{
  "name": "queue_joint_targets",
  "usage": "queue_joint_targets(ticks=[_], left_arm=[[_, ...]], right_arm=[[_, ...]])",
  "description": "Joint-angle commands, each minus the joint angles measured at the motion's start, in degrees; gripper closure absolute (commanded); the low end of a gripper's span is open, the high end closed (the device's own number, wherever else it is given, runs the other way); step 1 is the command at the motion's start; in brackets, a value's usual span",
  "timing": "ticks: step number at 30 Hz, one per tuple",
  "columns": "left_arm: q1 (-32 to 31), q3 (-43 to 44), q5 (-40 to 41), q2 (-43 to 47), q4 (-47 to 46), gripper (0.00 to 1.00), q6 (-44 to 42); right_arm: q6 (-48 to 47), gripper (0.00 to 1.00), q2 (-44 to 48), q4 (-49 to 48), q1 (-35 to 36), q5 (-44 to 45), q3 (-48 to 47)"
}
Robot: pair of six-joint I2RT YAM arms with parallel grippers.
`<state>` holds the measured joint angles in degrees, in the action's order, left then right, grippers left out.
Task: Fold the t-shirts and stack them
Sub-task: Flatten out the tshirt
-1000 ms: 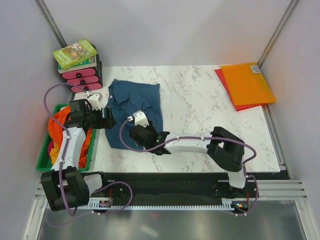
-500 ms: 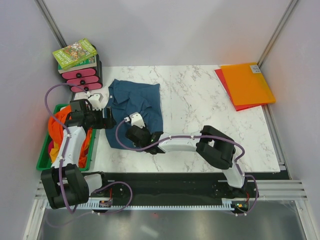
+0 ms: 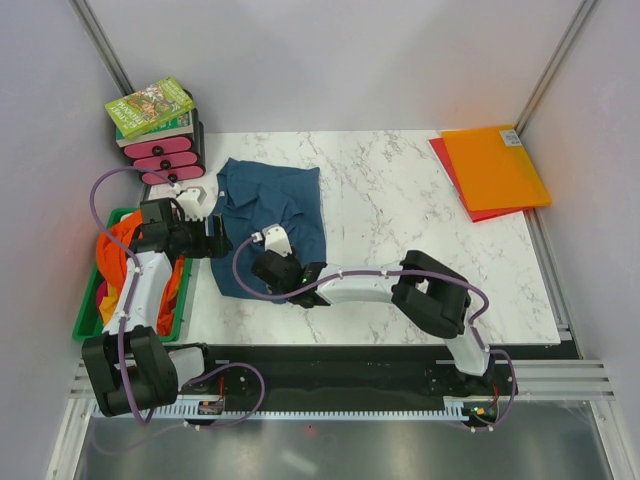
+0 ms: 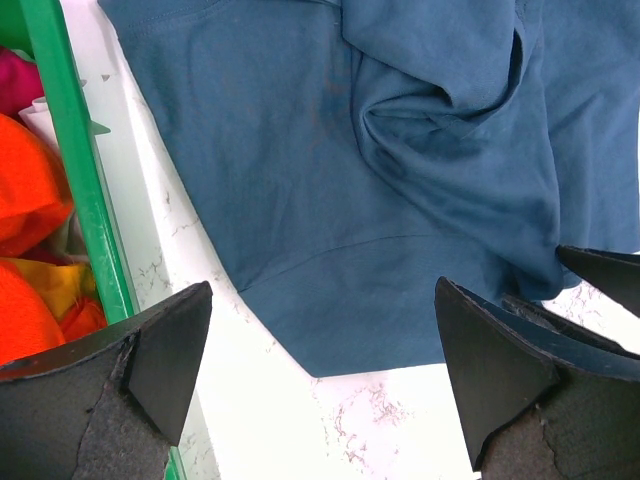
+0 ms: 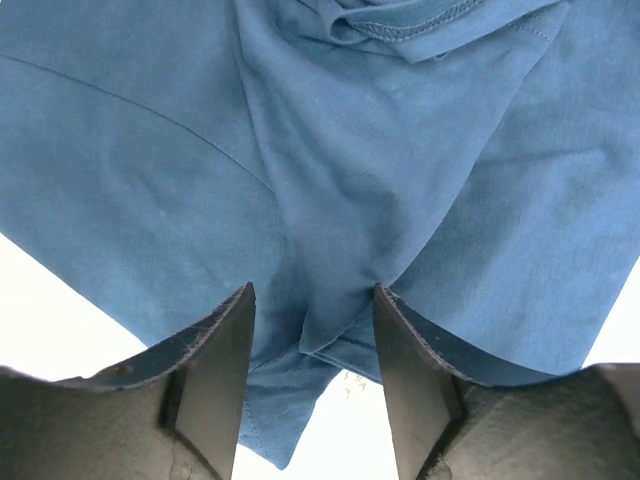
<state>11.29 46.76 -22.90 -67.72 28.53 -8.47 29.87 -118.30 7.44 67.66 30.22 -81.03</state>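
Right pincer point(image 5: 312, 340) farther left, astride teal t-shirt point(image 5: 150, 150) fold, grip unclear

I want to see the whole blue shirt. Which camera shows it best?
The top camera: the blue shirt lies there almost whole, only its near edge hidden. The left wrist shows only one corner and wrinkles; the right wrist only a close-up fold.
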Motion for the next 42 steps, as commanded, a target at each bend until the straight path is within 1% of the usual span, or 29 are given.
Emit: queue_joint_targets(ticks=[1, 3, 4, 5, 6, 10, 11, 13, 14, 18, 21, 23, 26, 31, 35, 38, 39, 41, 42], left_arm=[[0.4, 0.1, -0.8, -0.3, -1.7, 0.01, 0.8], [0.4, 0.1, -0.7, -0.2, -1.7, 0.01, 0.6], [0.5, 0.1, -0.5, -0.3, -1.7, 0.01, 0.6], [0.4, 0.1, -0.5, -0.3, -1.7, 0.01, 0.6], [0.4, 0.1, -0.4, -0.1, -1.6, 0.01, 0.6], [0.4, 0.3, 0.1, 0.4, -1.5, 0.01, 0.6], [0.4, 0.3, 0.3, 0.6, -1.6, 0.01, 0.6], [0.5, 0.3, 0.4, 1.1, -1.6, 0.01, 0.6], [0.5, 0.3, 0.2, 1.5, -1.5, 0.01, 0.6], [0.5, 0.3, -0.4, 1.9, -1.5, 0.01, 0.6], [0.6, 0.3, -0.7, 1.7, -1.5, 0.01, 0.4], [0.5, 0.4, -1.2, 1.5, -1.5, 0.01, 0.2], [0.5, 1.1, -2.2, 0.6, -1.4, 0.02, -0.1], [-1.0, 2.9, -3.8, -2.8, 0.1, 0.04, -1.9], [-4.8, 3.2, -3.6, -4.7, 1.9, 0.06, -5.7], [-10.3, 2.7, -1.6, -3.8, 2.0, 0.07, -8.6], [-14.2, 2.6, -1.0, -3.4, 2.0, 0.07, -8.9], [-17.2, 2.5, -1.4, -2.4, 1.9, 0.07, -10.4], [-19.9, 2.6, -1.9, -2.2, 1.9, 0.07, -10.9]], right_arm=[[1.5, 0.54, -2.5, -0.1, -0.2, -0.3, -0.8], [1.8, 0.67, -2.6, -0.2, -0.5, 0.2, -1.1], [1.9, 0.82, -2.6, -0.3, -0.7, 0.2, -1.2], [1.9, 0.88, -2.5, -0.3, -1.3, -0.2, -1.7], [1.9, 0.99, -2.4, -0.3, -1.6, -0.2, -1.8], [-1.3, 1.00, 2.9, 0.5, -3.7, 4.6, -2.3], [-3.9, 1.00, 7.0, 0.5, -4.8, 7.5, -2.5], [-7.2, 1.00, 11.7, 0.6, -6.1, 10.3, -3.8], [-10.8, 1.00, 16.1, 0.6, -7.3, 11.3, -4.4], [-17.6, 1.00, 24.8, 1.7, -10.1, 15.1, -6.7], [-19.7, 1.00, 29.2, 3.4, -11.4, 17.6, -5.5], [-19.0, 1.00, 32.4, 4.0, -13.2, 19.4, -2.4], [-15.5, 1.00, 36.5, 4.5, -16.1, 18.3, 3.1], [-13.4, 1.00, 37.8, 5.5, -17.6, 18.6, 9.9], [-11.4, 1.00, 37.0, 5.7, -18.2, 18.0, 12.6], [-10.7, 1.00, 35.5, 5.6, -18.3, 17.4, 12.7], [-10.6, 1.00, 35.2, 5.7, -18.4, 17.2, 12.7], [-10.6, 1.00, 34.1, 5.6, -18.3, 17.1, 12.1], [-10.7, 1.00, 33.8, 5.4, -18.4, 16.8, 11.9]])
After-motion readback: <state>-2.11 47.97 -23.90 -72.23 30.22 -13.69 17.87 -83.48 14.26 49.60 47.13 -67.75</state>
